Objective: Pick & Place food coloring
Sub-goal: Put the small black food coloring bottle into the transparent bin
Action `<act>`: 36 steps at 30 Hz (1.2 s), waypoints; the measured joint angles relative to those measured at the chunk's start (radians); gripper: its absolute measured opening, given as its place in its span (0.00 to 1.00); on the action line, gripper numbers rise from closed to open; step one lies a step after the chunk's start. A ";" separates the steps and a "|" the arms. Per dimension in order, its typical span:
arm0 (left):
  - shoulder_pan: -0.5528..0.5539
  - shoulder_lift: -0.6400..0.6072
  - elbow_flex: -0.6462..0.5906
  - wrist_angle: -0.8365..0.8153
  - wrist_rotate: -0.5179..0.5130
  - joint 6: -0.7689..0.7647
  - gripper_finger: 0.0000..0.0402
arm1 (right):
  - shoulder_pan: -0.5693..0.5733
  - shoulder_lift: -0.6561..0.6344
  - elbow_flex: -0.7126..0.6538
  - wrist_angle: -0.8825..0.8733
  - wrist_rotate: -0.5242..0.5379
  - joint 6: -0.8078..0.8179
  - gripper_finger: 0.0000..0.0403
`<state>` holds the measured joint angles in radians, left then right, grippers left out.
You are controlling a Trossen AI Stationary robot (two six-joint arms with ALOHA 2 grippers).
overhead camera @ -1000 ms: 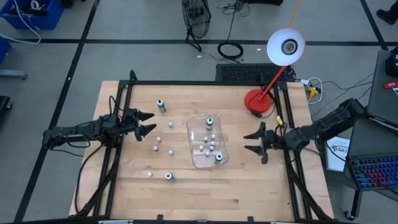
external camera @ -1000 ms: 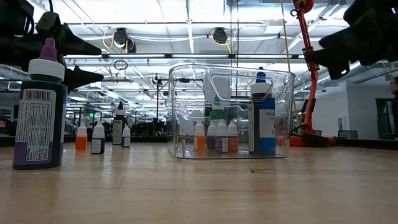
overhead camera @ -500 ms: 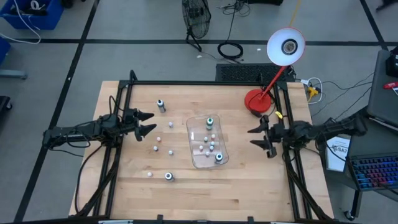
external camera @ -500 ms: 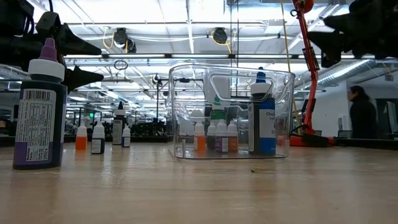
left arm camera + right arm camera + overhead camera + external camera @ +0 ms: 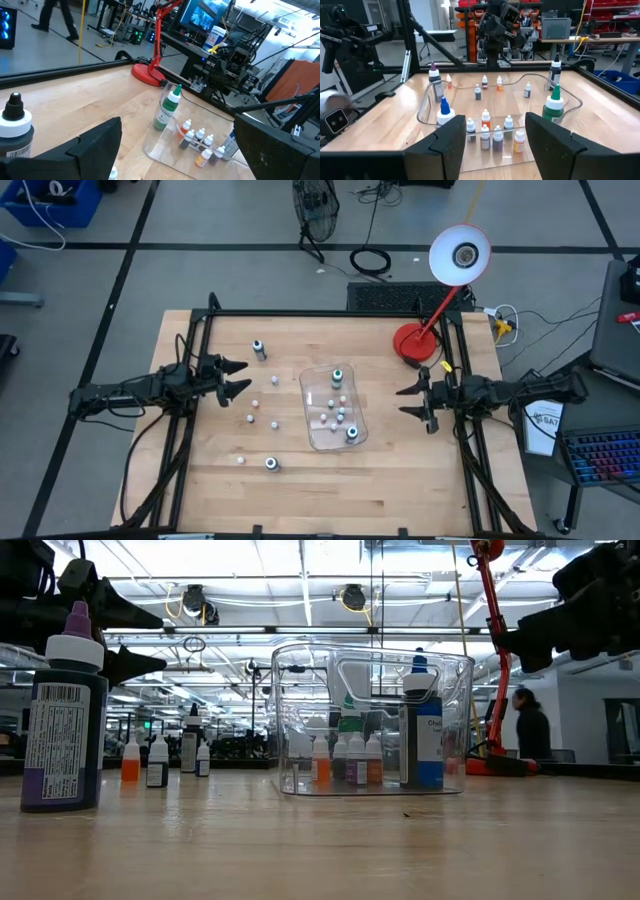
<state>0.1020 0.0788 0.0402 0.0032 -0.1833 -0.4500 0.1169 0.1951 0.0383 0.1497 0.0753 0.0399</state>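
A clear plastic tray (image 5: 320,392) sits mid-table and holds several food coloring bottles, among them a green-capped one (image 5: 338,375) and a blue-capped one (image 5: 352,433). More bottles stand loose on the wood to its left: a larger one (image 5: 259,350) far off, tiny ones (image 5: 252,402) in the middle and a dark purple-capped one (image 5: 65,715) near the front. My left gripper (image 5: 238,378) hovers open left of the loose bottles. My right gripper (image 5: 400,402) hovers open right of the tray. Neither touches anything.
A red desk lamp (image 5: 415,345) stands at the far right corner, just beyond my right gripper. Black frame rails (image 5: 190,380) run along both table sides. Bare wood (image 5: 330,490) lies toward the near edge. A person (image 5: 530,730) walks in the room behind.
My right arm has straightened out level, and its gripper has shifted slightly toward the far edge, rising and then coming back down in the low view. It stayed open. The person in the background has walked leftward. No bottle has moved.
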 joint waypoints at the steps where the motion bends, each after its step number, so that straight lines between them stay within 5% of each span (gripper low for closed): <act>1: 0.000 0.000 0.000 0.000 0.000 0.000 0.94 | 0.000 -0.001 0.000 0.001 0.000 0.000 0.47; 26: 0.000 0.000 0.001 0.054 -0.043 0.038 0.94 | 0.000 0.000 -0.001 0.002 0.001 0.000 0.47; 36: 0.067 0.080 0.012 -0.032 -0.178 -0.160 0.94 | 0.000 0.000 -0.002 0.002 0.001 0.000 0.48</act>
<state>0.1695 0.1592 0.0527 -0.0283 -0.3612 -0.6100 0.1173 0.1947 0.0368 0.1520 0.0765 0.0401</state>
